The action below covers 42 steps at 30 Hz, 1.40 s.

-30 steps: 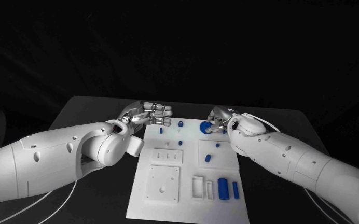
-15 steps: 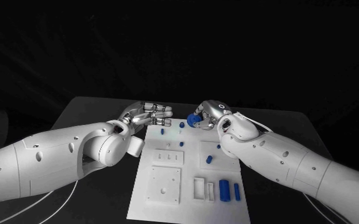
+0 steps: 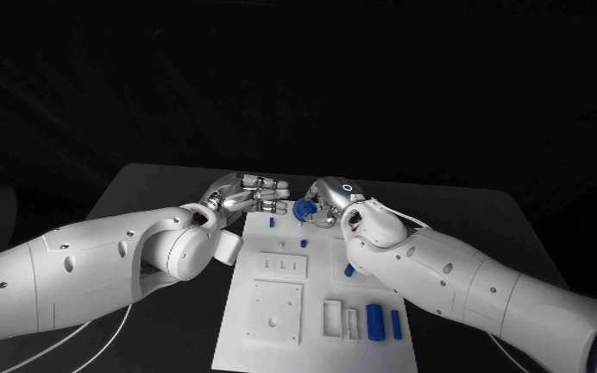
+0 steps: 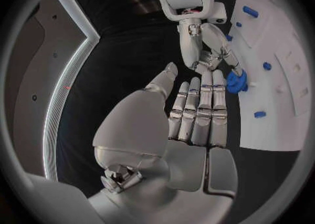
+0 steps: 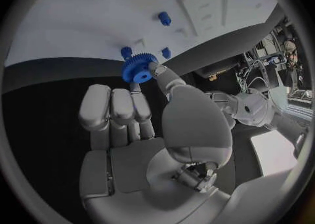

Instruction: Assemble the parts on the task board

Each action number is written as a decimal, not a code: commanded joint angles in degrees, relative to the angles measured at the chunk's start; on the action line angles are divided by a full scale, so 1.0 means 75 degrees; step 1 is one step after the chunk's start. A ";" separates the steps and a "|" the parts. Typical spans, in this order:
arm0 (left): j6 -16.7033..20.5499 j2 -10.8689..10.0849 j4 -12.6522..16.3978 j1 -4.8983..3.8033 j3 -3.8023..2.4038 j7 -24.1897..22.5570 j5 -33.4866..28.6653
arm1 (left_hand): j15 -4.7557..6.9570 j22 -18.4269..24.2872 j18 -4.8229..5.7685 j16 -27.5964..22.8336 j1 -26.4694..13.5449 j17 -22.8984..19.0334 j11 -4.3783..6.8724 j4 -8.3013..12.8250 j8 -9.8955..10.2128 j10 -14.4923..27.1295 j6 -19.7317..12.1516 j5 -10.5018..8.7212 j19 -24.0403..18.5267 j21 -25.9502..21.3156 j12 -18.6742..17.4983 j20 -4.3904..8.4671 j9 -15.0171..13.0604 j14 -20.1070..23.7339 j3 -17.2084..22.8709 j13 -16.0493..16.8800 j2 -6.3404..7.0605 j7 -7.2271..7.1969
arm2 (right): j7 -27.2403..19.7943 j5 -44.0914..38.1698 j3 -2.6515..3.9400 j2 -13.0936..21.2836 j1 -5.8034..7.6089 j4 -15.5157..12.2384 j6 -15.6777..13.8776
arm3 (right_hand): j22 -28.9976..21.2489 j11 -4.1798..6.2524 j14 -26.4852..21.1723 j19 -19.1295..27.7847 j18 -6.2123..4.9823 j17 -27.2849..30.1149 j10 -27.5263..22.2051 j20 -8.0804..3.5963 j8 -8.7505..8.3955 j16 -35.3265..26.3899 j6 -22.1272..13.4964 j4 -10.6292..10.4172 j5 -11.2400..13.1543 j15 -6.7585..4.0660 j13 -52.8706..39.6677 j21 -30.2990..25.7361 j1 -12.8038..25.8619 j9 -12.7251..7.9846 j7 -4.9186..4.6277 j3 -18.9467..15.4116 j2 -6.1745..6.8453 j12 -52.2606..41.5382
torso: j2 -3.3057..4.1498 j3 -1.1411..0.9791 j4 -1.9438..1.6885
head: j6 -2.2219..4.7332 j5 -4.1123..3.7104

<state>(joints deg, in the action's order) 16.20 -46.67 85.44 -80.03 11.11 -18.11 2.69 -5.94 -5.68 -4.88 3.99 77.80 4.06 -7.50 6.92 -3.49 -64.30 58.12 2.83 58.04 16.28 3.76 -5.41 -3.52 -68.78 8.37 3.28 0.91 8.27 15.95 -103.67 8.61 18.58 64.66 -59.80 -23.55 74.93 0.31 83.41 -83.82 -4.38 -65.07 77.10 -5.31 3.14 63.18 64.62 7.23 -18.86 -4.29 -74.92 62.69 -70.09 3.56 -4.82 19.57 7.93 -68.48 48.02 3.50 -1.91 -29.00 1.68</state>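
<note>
No brand, label or writing can be read on any surface. A small blue toothed gear wheel (image 5: 138,68) is pinched between the thumb and fingertips of the right silver hand (image 3: 326,202), above the far end of the flat white task board (image 3: 292,338), near the middle of that end in the head view. In the left wrist view the same gear (image 4: 236,81) is seen clamped at the tips of that hand, just beyond the left hand's own fingertips.

The left silver hand (image 3: 245,192) is held at the board's far left edge with nothing in it — its fingers (image 4: 199,109) are stretched out straight and laid side by side, the thumb set apart from them.

On the board, short blue pegs (image 5: 164,18) stand upright near the far end, one of them (image 3: 304,243) just below the gear in the head view. Two blue cylinders (image 3: 373,316) lie side by side near the near right corner, beside a white slotted block (image 3: 331,318). The right forearm (image 3: 448,274) lies across the board's right side and covers part of it. The black table (image 3: 149,185) is seen around the board.
</note>
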 commanded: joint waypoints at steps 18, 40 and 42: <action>-0.0071 0.0130 0.0085 -0.0017 -0.0005 -0.0047 0.0021 | -0.0027 0.0021 0.0047 -0.0022 0.0034 -0.0008 0.0004 0.0037 -0.0011 0.0047 -0.0028 0.0039 -0.0058 0.0043 -0.0048 0.0022 -0.0012 0.0031 0.0024 0.0002 0.0047 0.0044 | -0.0077 0.0054 -0.0211 -0.0331 0.0006 0.0415 0.0537 | 0.1090 0.0045 -0.0019 -0.0243 0.0059 0.0054 -0.0041 -0.0020 0.0053 -0.0089 0.0015 0.0024 0.0118 -0.0018 -0.0077 -0.0044 -0.0071 0.0010 -0.0019 -0.0070 -0.0042 0.0093 | 0.0003 0.0035 -0.0033 | 0.0045 -0.0063; -0.0108 0.0257 0.0030 -0.0017 -0.0006 -0.0019 -0.0010 | -0.0027 0.0027 0.0046 -0.0024 0.0040 -0.0009 0.0004 0.0049 -0.0010 0.0047 -0.0048 0.0039 -0.0057 0.0049 -0.0047 0.0023 -0.0011 0.0031 0.0019 0.0002 0.0051 0.0050 | -0.0290 0.0010 -0.0431 -0.0723 -0.0011 0.1088 0.0529 | 0.1057 0.0024 -0.0034 -0.0218 0.0055 0.0172 -0.0136 -0.0011 0.0050 -0.0259 -0.0110 0.0076 0.0311 -0.0006 0.0054 -0.0225 -0.0083 0.0005 -0.0053 -0.0087 -0.0049 0.0258 | 0.0015 0.0026 -0.0080 | 0.0056 -0.0098; -0.0107 0.0257 0.0024 -0.0017 -0.0006 -0.0019 -0.0010 | -0.0027 0.0027 0.0046 -0.0024 0.0040 -0.0009 0.0004 0.0049 -0.0010 0.0047 -0.0048 0.0039 -0.0057 0.0049 -0.0047 0.0023 -0.0011 0.0031 0.0019 0.0002 0.0051 0.0050 | -0.0290 0.0010 -0.0443 -0.0733 -0.0012 0.1141 0.0512 | 0.1052 0.0009 -0.0032 -0.0215 0.0051 0.0179 -0.0155 -0.0008 0.0051 -0.0272 -0.0210 0.0078 0.0318 0.0002 0.0078 -0.0253 -0.0079 0.0002 -0.0079 -0.0089 -0.0037 0.0288 | 0.0015 0.0029 -0.0081 | 0.0056 -0.0102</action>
<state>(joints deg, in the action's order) 16.16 -44.87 85.55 -80.03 11.10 -17.98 2.65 -5.94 -5.54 -4.89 3.99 77.80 4.06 -7.50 7.06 -3.49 -64.30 57.91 2.83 57.83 16.28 3.76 -5.20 -3.52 -68.79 8.50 3.28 0.91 8.48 14.26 -103.12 5.55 13.16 64.97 -51.83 -20.69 74.91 0.40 83.41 -83.83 -4.38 -63.75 76.13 -5.31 3.32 61.38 63.29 7.67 -16.82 -4.29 -74.37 60.90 -70.31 3.57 -5.39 19.14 7.70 -66.52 48.14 3.68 -2.47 -28.53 0.90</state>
